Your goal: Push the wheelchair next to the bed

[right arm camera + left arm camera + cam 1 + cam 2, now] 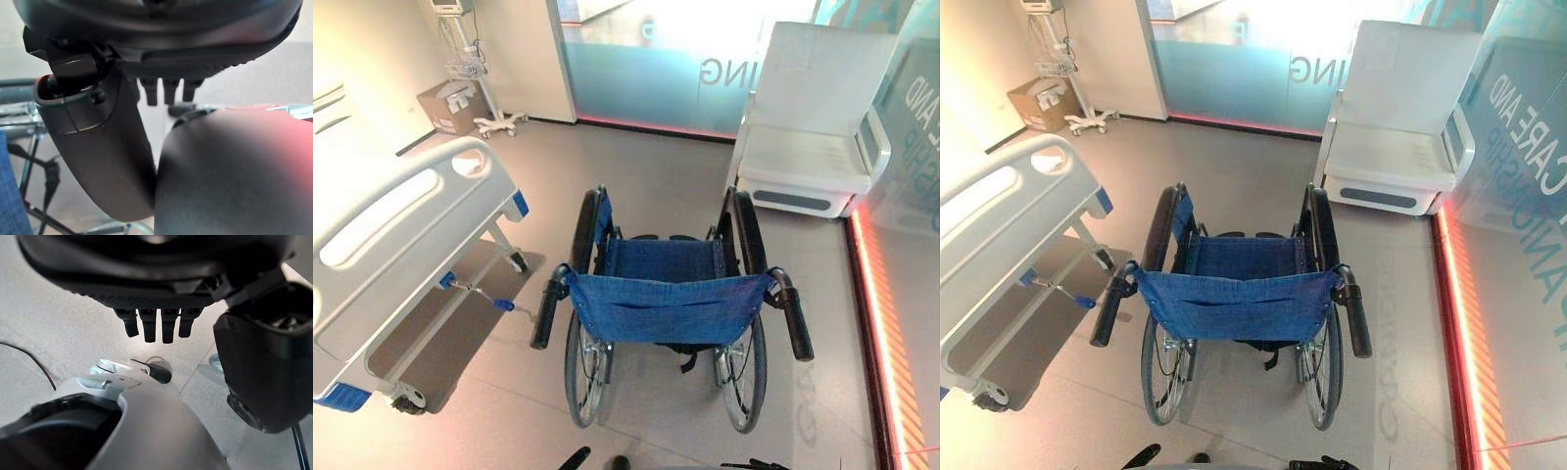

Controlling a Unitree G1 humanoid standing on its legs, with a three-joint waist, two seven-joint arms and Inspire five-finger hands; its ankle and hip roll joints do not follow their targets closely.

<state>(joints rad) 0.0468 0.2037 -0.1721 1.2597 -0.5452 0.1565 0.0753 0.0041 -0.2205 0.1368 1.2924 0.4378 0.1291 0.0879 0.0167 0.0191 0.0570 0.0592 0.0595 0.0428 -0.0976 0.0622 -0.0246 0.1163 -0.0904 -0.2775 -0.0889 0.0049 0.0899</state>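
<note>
Blue-seated wheelchair (668, 304) standing mid-floor, back toward the robot, just right of the bed (391, 245) and near its foot end, long axis pointing away. Two black push handles, left (546, 313) and right (795, 318), reaching back toward both hands equally. Left hand (156, 325) and right hand (168, 90) hanging low, fingers straight and relaxed, holding nothing. Likely next: grasping both handles, steering left.
</note>
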